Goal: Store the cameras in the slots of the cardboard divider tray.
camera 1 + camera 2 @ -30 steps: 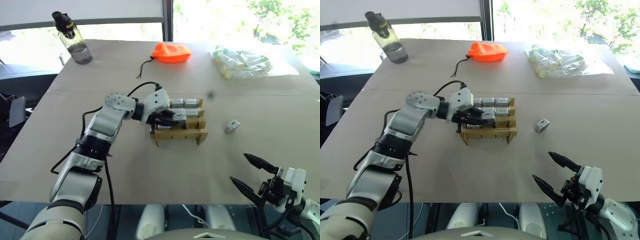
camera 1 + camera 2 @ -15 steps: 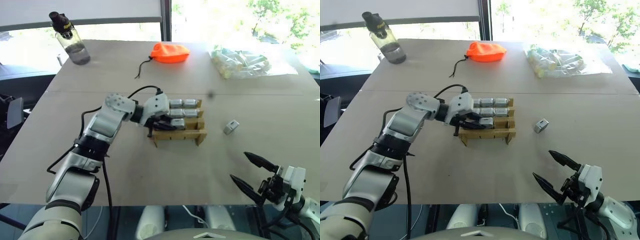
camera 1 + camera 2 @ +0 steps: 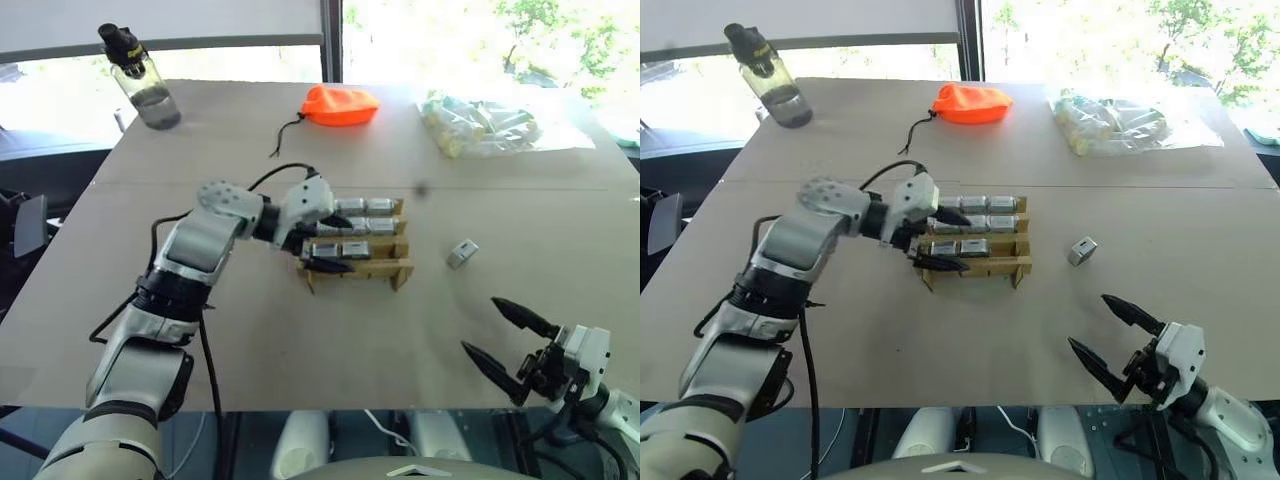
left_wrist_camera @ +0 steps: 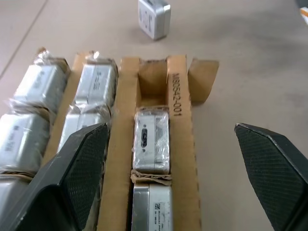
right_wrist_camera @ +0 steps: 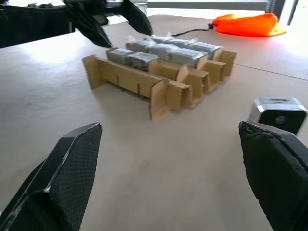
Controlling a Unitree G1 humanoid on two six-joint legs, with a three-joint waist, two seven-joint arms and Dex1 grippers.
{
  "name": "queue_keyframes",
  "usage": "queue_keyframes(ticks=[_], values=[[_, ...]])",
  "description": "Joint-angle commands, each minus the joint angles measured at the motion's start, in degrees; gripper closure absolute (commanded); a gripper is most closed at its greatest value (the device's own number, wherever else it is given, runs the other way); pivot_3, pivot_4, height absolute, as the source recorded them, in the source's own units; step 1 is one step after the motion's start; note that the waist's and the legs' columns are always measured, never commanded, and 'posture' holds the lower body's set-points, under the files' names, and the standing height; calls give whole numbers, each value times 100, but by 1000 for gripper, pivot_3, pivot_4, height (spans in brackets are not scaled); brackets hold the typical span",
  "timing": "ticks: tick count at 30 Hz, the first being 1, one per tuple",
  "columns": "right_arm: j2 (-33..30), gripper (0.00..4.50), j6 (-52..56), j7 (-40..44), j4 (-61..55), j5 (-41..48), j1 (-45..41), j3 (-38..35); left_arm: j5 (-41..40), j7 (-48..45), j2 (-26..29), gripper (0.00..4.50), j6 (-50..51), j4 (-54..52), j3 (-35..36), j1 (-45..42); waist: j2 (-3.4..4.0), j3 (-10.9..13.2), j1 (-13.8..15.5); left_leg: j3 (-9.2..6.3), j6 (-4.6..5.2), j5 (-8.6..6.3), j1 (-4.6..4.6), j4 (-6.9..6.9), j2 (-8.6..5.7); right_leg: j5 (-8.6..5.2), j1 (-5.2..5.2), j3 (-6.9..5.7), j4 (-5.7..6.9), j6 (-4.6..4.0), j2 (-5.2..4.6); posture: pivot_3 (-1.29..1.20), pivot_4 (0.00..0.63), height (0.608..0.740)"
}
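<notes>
The cardboard divider tray (image 3: 372,269) stands mid-table with several silver cameras (image 3: 366,206) in its slots. In the left wrist view the front row holds two cameras (image 4: 151,139), and the end slot (image 4: 152,72) beyond them is bare. One loose camera (image 3: 463,253) lies on the table to the tray's right. My left gripper (image 3: 342,245) hovers open over the tray's left end, fingers (image 4: 72,168) spread with nothing between them. My right gripper (image 3: 482,326) stands open near the table's front right edge, well short of the loose camera (image 5: 276,113).
An orange drawstring pouch (image 3: 342,105) and a clear bag of pale pieces (image 3: 480,125) lie at the back. A water bottle (image 3: 140,75) stands at the back left corner. Bare table surrounds the tray.
My left gripper has opened, leaving a camera in the tray's front row, and has lifted back a little. The right arm has moved slightly forward.
</notes>
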Motion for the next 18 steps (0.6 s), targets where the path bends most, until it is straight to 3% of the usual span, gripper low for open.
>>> queue_keyframes(ticks=[1, 4, 10, 14, 18], values=[[68, 0, 415, -714, -247, 47, -323, -190, -913, 90, 208, 129, 516, -1022, 840, 398, 0, 0, -8, -1, 0, 0, -1, 0, 1, 0, 0, 0, 0, 0, 0, 0, 150, 726], [-224, 0, 689, -778, -207, 78, -720, -342, -1538, 169, 550, 129, 1059, -1833, 1391, 1013, 1, 1, -38, 4, -1, 1, 1, 1, 5, 0, -2, 8, 4, 0, -3, 0, 150, 726], [-2029, 0, 657, 995, 1116, -278, -1706, -322, -2395, 899, 832, 129, 1706, -2849, 2360, 1961, -7, -2, 29, -1, 0, 0, 6, 4, -2, 0, 8, 1, 1, 0, -7, 0, 150, 726], [-2809, 0, 618, 2060, 2409, -580, -3130, 73, -2433, 1266, 1046, 129, 1678, -3382, 2800, 2780, -5, -3, -21, -2, 1, 0, 16, 10, -1, 0, 20, 2, 1, -1, -5, 0, 150, 726], [-3112, 0, -12, 3007, 3833, -1349, -4637, 832, -2410, 1657, 997, 129, 1443, -3838, 3122, 3476, 3, 6, -81, 9, 1, -1, 30, 8, 3, 0, 24, 9, 0, -2, 0, 0, 150, 726]])
